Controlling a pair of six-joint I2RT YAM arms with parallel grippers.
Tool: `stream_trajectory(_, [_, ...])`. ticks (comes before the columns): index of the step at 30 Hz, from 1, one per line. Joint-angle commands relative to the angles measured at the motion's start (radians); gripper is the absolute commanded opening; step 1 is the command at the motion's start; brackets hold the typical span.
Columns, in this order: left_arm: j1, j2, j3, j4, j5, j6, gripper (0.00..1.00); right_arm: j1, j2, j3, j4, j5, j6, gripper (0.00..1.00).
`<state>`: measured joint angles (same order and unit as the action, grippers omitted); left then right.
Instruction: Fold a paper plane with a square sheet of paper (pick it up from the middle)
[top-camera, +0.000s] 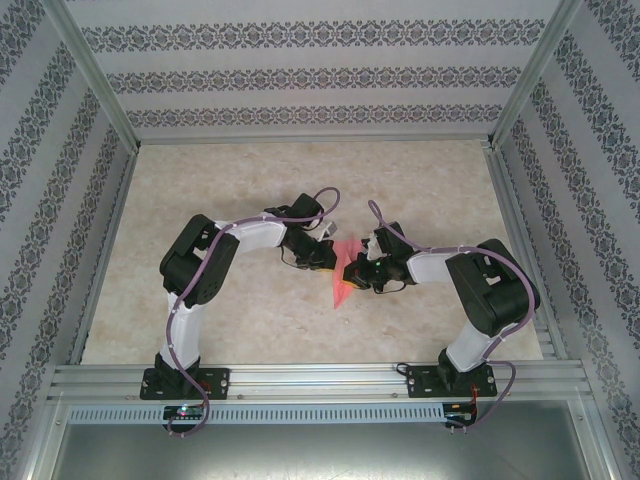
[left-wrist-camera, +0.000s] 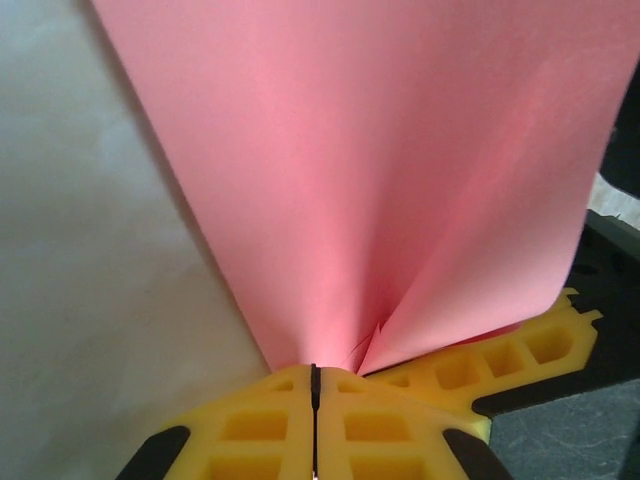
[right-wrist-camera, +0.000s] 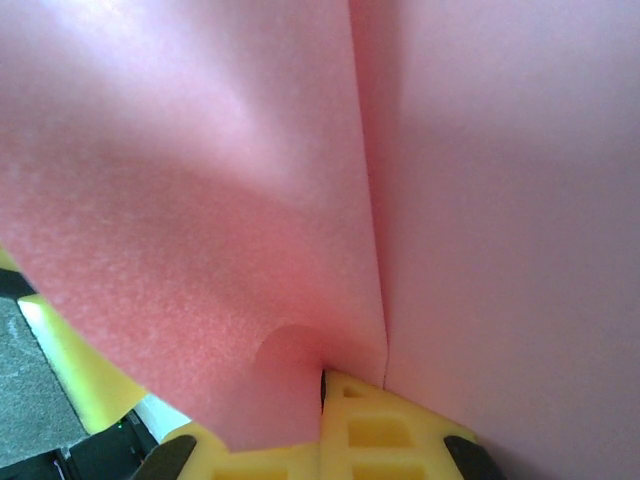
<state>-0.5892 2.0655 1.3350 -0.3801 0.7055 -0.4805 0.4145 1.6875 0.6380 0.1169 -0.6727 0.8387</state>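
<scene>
You see the thin pink-red sheet of paper (top-camera: 341, 288) over the middle of the beige marbled table (top-camera: 240, 180), between the two grippers: the left gripper (left-wrist-camera: 314, 372) touches its left side, the right gripper (right-wrist-camera: 322, 376) its right.

Overhead view looks down from behind; 2 wrist views hug the shared paper (left-wrist-camera: 350, 150).

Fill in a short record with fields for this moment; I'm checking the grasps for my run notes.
object: pink sheet, held between both arms over the table
left gripper: shut, sheet pinched between its yellow fingers
right gripper: shut, sheet pinched next to a crease
fold state: a lengthwise crease shows, no dart shape yet
contact with table: cannot tell
</scene>
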Motion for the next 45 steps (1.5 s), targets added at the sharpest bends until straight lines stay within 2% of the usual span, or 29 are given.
stream_trajectory(1, [-0.011,-0.019,-0.005,0.017,0.021,-0.014,0.07,-0.009,-0.002,-0.031,-0.049,0.026,-0.013,0.02])
stream_trajectory(24, [-0.022,0.065,-0.006,-0.02,0.009,0.036,0.03,0.0,-0.04,0.012,-0.073,0.023,0.011,0.02])
stream_trajectory(37, [-0.02,-0.046,0.018,-0.018,-0.015,0.011,0.03,0.0,-0.023,0.015,-0.134,0.062,-0.032,0.01])
stream_trajectory(45, [-0.028,-0.08,-0.014,-0.007,0.027,-0.017,0.03,0.0,-0.025,0.012,-0.123,0.058,-0.03,0.01])
